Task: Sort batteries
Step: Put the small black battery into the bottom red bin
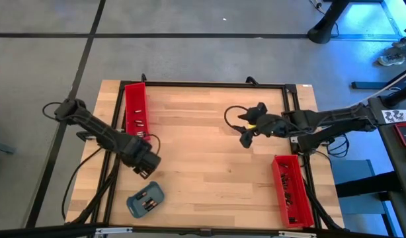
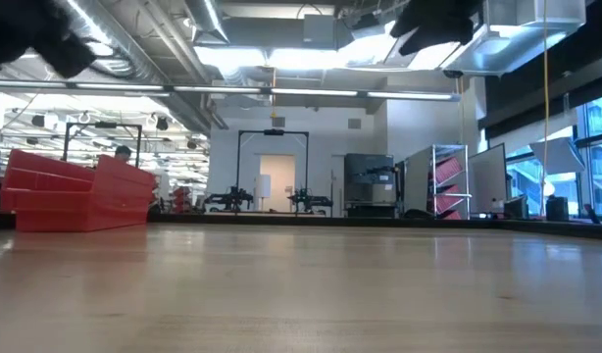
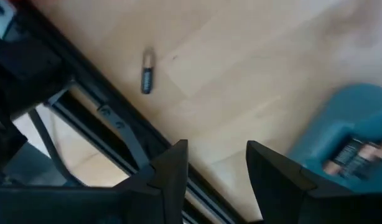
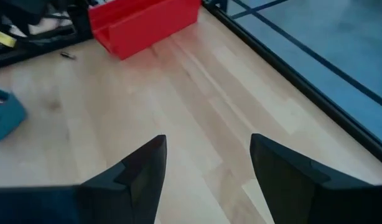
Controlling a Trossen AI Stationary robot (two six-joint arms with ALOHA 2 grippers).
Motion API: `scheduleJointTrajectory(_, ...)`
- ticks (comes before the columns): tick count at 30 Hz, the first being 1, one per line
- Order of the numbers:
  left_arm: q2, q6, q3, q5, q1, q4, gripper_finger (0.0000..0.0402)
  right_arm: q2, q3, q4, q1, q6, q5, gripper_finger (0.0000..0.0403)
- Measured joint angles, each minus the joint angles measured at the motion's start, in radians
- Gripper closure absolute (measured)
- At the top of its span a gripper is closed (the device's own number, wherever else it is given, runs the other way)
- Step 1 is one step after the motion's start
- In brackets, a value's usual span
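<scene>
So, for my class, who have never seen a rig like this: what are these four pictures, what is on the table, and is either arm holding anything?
Two dark robot arms work at a wooden table. One camera looks straight down, one looks level across the tabletop, and one sits on each wrist.

On the table lie two long red trays and a small blue-grey tray holding batteries. One loose battery lies on the wood near the table's edge.

The left gripper hovers near the blue-grey tray, fingers open, holding nothing. The right gripper waits over bare wood, also open and empty.
</scene>
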Motion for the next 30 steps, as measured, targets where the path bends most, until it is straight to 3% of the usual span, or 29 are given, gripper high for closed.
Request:
scheduleJointTrajectory(6, -0.106, -0.153, -0.180, -0.025, -0.035, 0.090, 0.0249, 0.004, 0.000, 0.069, -0.041, -0.043, -0.069, 0.0169)
scheduleJointTrajectory(15, -0.239, -0.232, -0.428, -0.041, -0.033, 0.298, 0.0249, 0.004, 0.000, 0.111, -0.072, -0.047, -0.109, 0.0169)
scheduleJointTrajectory(23, -0.204, -0.224, -0.449, -0.099, -0.033, 0.330, 0.0249, 0.004, 0.000, 0.161, -0.072, -0.047, -0.108, 0.0169)
scheduleJointTrajectory(30, -0.100, -0.231, -0.449, -0.099, -0.032, 0.331, 0.0249, 0.004, 0.000, 0.163, -0.072, -0.043, -0.099, 0.0169)
